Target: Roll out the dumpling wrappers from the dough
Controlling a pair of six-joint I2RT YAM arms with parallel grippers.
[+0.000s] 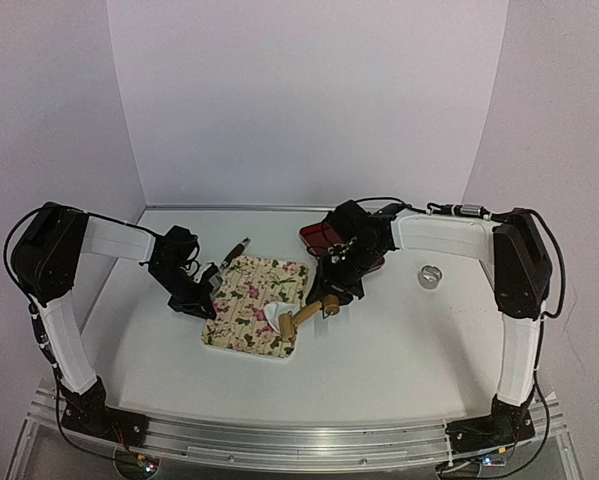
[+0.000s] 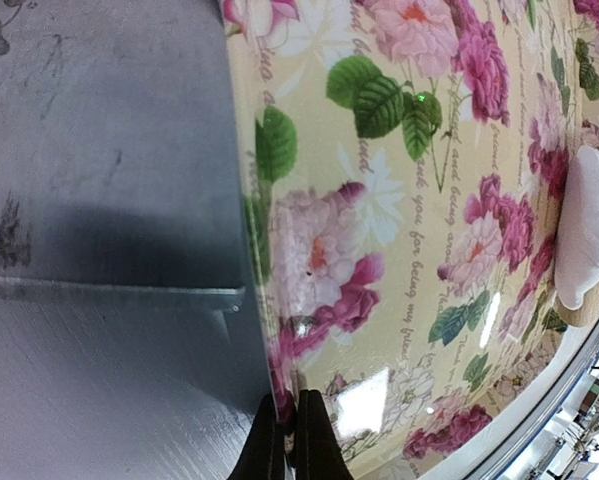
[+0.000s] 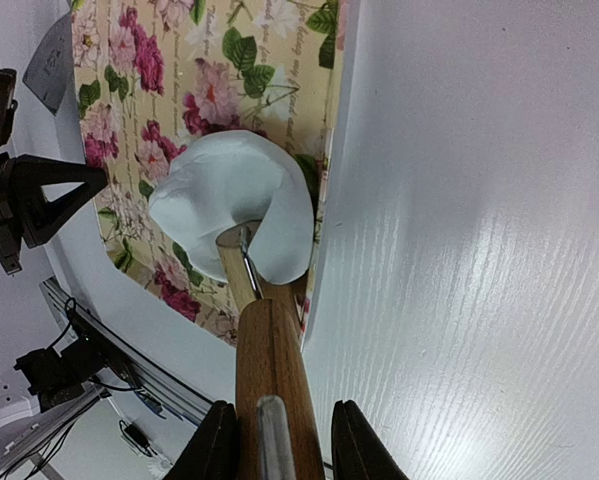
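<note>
A thin white piece of dough (image 3: 219, 190) lies curled up against the roller end of a wooden rolling pin (image 3: 269, 350), over the near right corner of the floral board (image 1: 249, 300). My right gripper (image 3: 279, 450) is shut on the pin's handle, and the pin slants down onto the board. The dough (image 1: 276, 313) sits bunched, not flat. No flat round dumpling wrappers show in any view. My left gripper (image 2: 289, 440) is shut on the floral board's (image 2: 409, 230) left edge, one finger above it and one below.
A red tray (image 1: 321, 236) stands behind the right gripper. A shiny metal ring (image 1: 430, 276) lies on the white table to the right. A small tool (image 1: 237, 248) rests just beyond the board's far corner. White walls close in the back and sides.
</note>
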